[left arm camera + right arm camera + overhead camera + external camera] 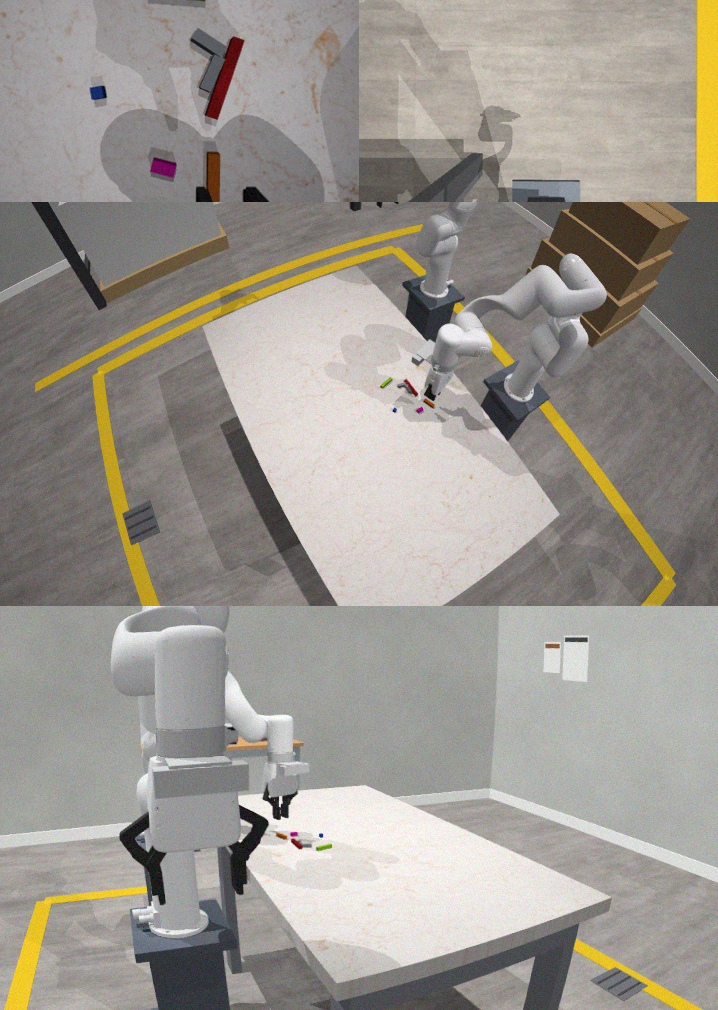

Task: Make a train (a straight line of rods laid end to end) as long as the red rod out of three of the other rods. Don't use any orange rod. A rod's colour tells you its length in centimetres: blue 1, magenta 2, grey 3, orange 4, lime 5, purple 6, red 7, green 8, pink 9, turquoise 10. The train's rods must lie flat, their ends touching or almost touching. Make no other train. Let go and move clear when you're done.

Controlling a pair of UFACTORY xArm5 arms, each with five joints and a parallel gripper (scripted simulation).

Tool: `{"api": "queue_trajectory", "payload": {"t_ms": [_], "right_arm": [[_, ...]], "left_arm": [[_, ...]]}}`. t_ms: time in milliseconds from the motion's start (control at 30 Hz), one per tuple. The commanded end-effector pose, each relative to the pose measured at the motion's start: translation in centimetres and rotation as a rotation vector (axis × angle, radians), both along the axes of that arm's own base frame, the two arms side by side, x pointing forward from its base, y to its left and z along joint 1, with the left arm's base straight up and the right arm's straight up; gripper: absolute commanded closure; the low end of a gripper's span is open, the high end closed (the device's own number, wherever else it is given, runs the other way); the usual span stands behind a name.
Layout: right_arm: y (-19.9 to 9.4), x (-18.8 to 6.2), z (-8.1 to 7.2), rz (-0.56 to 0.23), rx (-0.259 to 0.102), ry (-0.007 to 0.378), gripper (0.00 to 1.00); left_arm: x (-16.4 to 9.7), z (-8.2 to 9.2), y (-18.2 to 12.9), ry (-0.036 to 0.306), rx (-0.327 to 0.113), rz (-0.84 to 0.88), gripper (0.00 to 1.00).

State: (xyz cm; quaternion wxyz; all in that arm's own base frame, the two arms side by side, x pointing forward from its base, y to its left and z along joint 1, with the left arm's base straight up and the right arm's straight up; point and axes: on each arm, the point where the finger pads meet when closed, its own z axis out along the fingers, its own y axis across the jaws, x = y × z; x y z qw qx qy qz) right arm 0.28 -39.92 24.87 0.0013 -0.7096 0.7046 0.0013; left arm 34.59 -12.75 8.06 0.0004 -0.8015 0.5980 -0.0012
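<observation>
Red rod: flat on our table, one grey rod alongside
Orange rod: on the table beneath our left gripper
Left gripper: raised, partly open, empty
Right gripper: wide open, beyond the table edge

We've got our L gripper up above the tabletop, pointing down, fingers parted w/ a narrow gap, nothing held. Our L arm is bent, reaching out over the table. Our R gripper hangs wide open, also empty, fingers down, off the table's edge, well apart from the L one.
</observation>
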Motion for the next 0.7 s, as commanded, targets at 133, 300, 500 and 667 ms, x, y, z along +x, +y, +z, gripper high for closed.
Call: {"api": "queue_trajectory", "payload": {"t_ms": [133,300,500,667], "right_arm": [[-0.08,0.0,0.13,0.0,-0.004,0.0,0.0],[-0.08,0.0,0.13,0.0,-0.004,0.0,0.0],[-0.08,0.0,0.13,0.0,-0.004,0.0,0.0],[-0.08,0.0,0.13,0.0,-0.004,0.0,0.0]], "left_arm": [[-0.01,3.48,0.0,-0.001,0.0,0.0,0.74],[-0.01,3.56,0.0,-0.001,0.0,0.0,0.74],[-0.01,3.56,0.0,-0.001,0.0,0.0,0.0],[-0.01,3.56,0.0,-0.001,0.0,0.0,0.0]]}}
